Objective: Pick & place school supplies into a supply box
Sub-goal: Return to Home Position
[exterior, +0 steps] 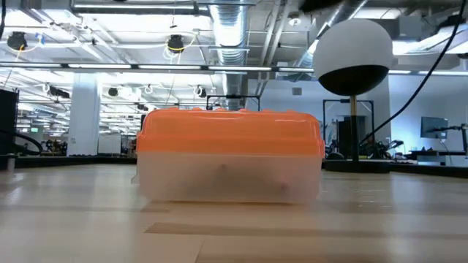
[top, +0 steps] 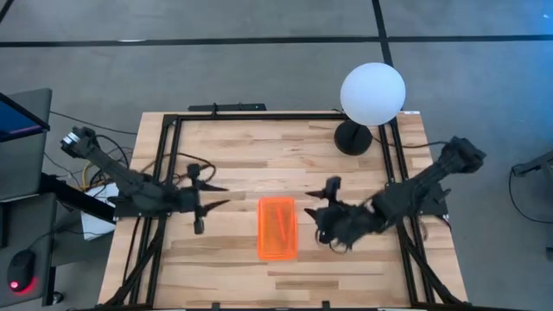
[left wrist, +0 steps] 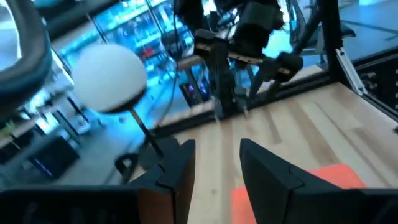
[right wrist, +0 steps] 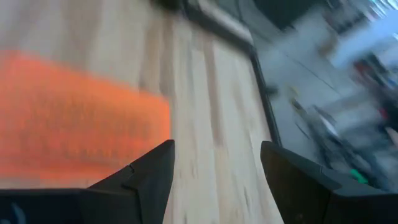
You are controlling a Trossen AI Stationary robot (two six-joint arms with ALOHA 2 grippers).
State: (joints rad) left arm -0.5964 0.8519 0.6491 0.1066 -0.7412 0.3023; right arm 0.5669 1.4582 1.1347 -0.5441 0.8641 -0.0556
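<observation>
Seeing the shut supply box, we guess it's light and slippery; grab its long sides. Left tool and right tool are part open.

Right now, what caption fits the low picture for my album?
Closed clear plastic supply box with bright orange lid on the wooden table, white globe lamp behind it.

You have a pale wooden bench boxed in by a black metal frame. At its back right corner stands a lamp with a white globe on a thin stem and a round black foot. Off the bench on the left you see the edge of a monitor and a mouse glowing red. The grey floor carries black tape lines. Level across the bench, the room behind shows silver ceiling ducts and hanging lights.
</observation>
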